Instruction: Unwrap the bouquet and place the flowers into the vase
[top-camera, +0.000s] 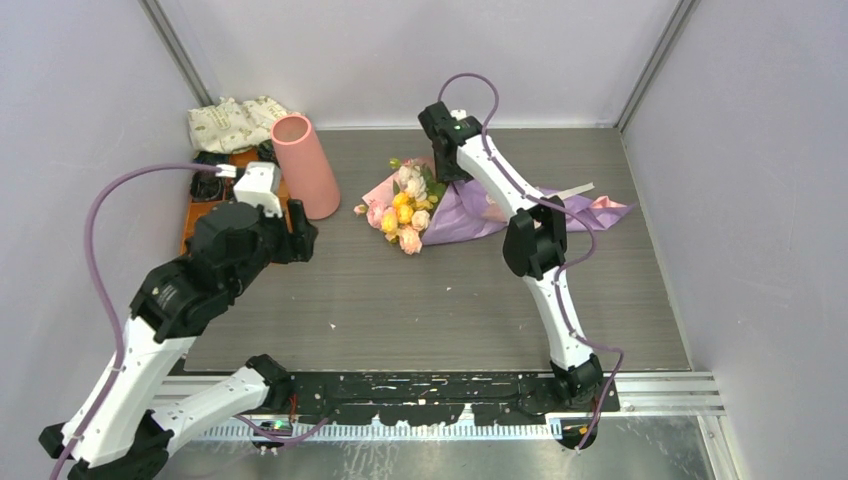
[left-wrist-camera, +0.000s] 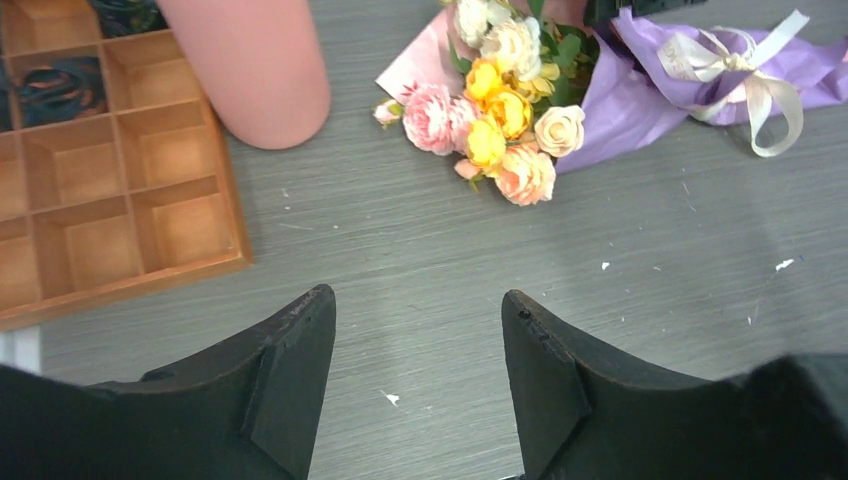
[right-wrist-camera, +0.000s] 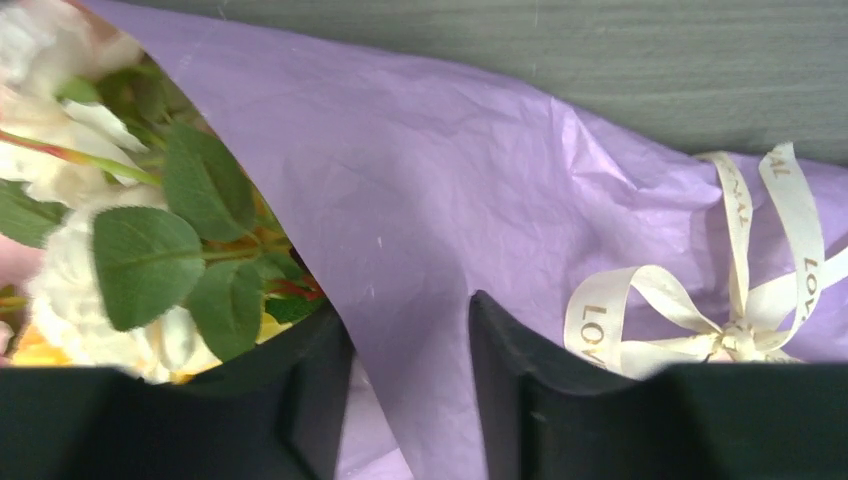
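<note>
Right gripper (right-wrist-camera: 408, 318) jaws stand parted astride the bouquet wrapper (right-wrist-camera: 430, 180); left gripper (left-wrist-camera: 418, 300) open, empty. A shallow pinch may tear it.

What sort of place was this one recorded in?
Probably a lab test cell: plain pale walls box in a grey table, with the left arm and right arm bolted to a rail at its edge.

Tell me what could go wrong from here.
The ribbon is still tied, so pulling the wrapper may tear it or drag the whole bouquet, perhaps toward the nearby vase. The right gripper straddles the wrapper's edge right beside leaves; closing could pinch one too.
</note>
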